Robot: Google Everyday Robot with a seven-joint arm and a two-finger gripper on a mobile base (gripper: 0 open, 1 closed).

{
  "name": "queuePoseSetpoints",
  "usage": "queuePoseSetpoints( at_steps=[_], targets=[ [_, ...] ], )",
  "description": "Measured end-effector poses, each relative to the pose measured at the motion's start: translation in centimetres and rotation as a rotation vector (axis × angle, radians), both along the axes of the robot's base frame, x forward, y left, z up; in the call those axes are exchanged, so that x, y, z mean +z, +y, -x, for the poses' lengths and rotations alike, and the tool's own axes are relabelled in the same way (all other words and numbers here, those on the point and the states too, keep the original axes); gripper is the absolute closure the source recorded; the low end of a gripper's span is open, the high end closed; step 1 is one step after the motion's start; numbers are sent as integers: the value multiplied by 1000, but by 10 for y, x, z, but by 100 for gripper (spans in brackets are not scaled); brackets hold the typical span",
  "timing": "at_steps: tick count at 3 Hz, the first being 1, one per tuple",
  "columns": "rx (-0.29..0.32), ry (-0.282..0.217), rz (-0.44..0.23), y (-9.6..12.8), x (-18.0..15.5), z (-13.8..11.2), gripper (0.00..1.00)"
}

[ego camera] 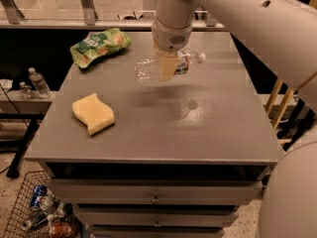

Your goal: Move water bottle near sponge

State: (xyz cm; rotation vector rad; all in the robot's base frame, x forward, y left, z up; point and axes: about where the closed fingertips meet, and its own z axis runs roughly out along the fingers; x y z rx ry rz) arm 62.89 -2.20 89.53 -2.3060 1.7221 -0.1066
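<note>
The water bottle (148, 69), clear ribbed plastic with a coloured label band and a small white cap on its right end, hangs sideways above the grey table (208, 133), casting a shadow below. My gripper (167, 66) comes down from the top and is shut on the bottle's middle. The pale yellow sponge (93, 113) with wavy edges lies on the table's left front part, well left and nearer than the bottle.
A green crinkly snack bag (100, 45) lies at the table's back left. Small clear bottles (37, 82) stand on a low shelf left of the table. A wire basket (34, 209) with cans sits on the floor at front left. Drawers run below the tabletop.
</note>
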Motion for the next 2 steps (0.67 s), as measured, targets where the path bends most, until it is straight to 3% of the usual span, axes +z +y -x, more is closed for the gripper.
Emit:
queuePoseSetpoints(
  at_steps=[1, 2],
  targets=[
    [94, 22, 8, 44, -8, 8, 100],
    [151, 48, 15, 72, -22, 8, 100]
  ],
)
